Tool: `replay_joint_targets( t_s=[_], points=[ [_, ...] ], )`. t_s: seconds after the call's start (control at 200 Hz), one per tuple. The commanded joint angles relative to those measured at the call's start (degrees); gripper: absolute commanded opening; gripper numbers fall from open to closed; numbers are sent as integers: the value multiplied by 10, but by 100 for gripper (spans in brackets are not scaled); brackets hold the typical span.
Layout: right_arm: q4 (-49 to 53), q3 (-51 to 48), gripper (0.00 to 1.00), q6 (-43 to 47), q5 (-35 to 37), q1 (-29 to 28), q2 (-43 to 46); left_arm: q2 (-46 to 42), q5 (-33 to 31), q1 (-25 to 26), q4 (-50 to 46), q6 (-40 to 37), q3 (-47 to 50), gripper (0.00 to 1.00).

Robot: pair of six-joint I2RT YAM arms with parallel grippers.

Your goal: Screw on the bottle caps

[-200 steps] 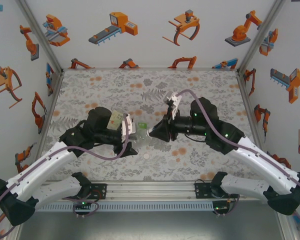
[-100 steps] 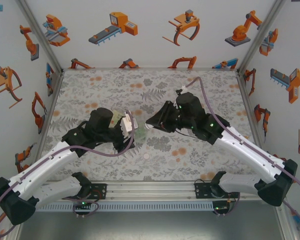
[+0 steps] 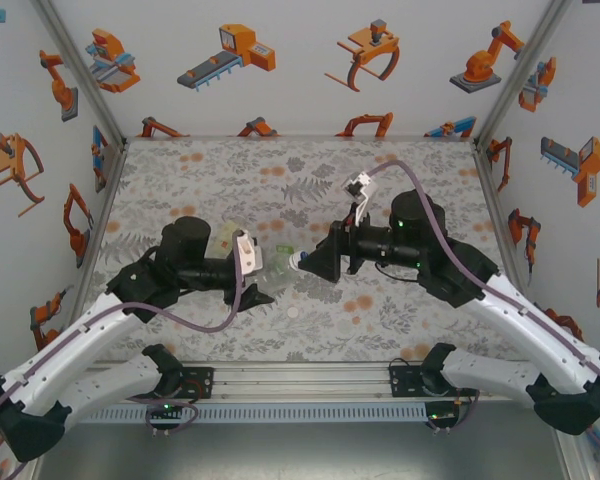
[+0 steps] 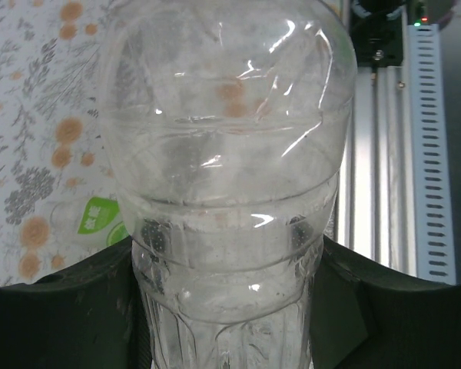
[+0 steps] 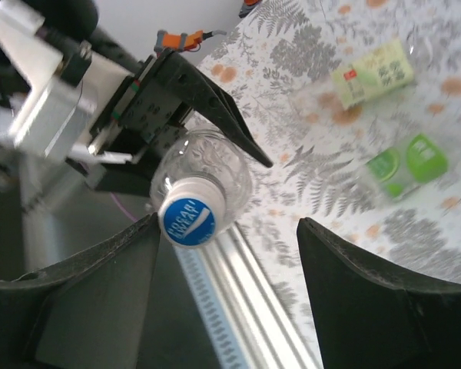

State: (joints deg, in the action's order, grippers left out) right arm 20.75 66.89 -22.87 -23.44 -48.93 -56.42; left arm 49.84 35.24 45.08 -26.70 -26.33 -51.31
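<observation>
Top external view: the left gripper (image 3: 264,272) reaches rightward from the left arm over the middle of the floral surface (image 3: 410,170). Its fingers are clenched on a plain clear bottle (image 3: 280,268), which lies sideways in the air with its neck pointing right. Just beyond that arm, on its far side, a bottle with a pale yellow-green label (image 3: 228,236) lies on the surface. A little to the right lies a bottle with a bright green label (image 3: 283,248).

From the left wrist, the clear bottle's body swells between the two dark fingers (image 4: 69,307), which press on it from both sides. The metal rail (image 4: 384,154) at the near edge of the surface runs behind it.

Further right, a white bottle cap (image 5: 188,220) with blue print sits on the neck of the clear bottle, facing the right gripper (image 5: 227,231). That gripper's fingers (image 5: 92,292) are released and stand well apart. The cap lies between them, just beside one finger and clear of the other.
</observation>
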Motion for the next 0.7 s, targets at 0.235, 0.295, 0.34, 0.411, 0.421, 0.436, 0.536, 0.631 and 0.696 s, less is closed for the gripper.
replay_joint_targets(
  t_s=[0.235, 0.295, 0.34, 0.411, 0.421, 0.436, 0.536, 0.631, 0.696],
  points=[
    [-41, -13, 56, 406, -235, -5, 34, -25, 94, 1, -40, -17, -13, 0],
    [-42, -9, 55, 413, -230, -5, 29, -22, 96, 1, -39, -15, -16, 0],
    [-43, -6, 54, 414, -226, -5, 24, -19, 98, 2, -41, -15, -17, 0],
    [-45, 1, 54, 419, -237, -7, 16, -13, 98, 1, -47, -15, -21, 0],
    [-46, 2, 54, 419, -238, -7, 15, -12, 97, 1, -48, -16, -21, 0],
    [-46, 5, 54, 419, -240, -8, 13, -11, 97, 1, -50, -16, -22, 0],
    [-39, 17, 54, 422, -251, -12, 2, -4, 93, 1, -59, -18, -27, 0],
    [-29, 17, 50, 430, -244, -13, -3, -1, 92, 1, -62, -21, -31, 0],
    [-28, 17, 47, 431, -240, -15, -6, -3, 92, 1, -62, -21, -31, 0]
  ],
)
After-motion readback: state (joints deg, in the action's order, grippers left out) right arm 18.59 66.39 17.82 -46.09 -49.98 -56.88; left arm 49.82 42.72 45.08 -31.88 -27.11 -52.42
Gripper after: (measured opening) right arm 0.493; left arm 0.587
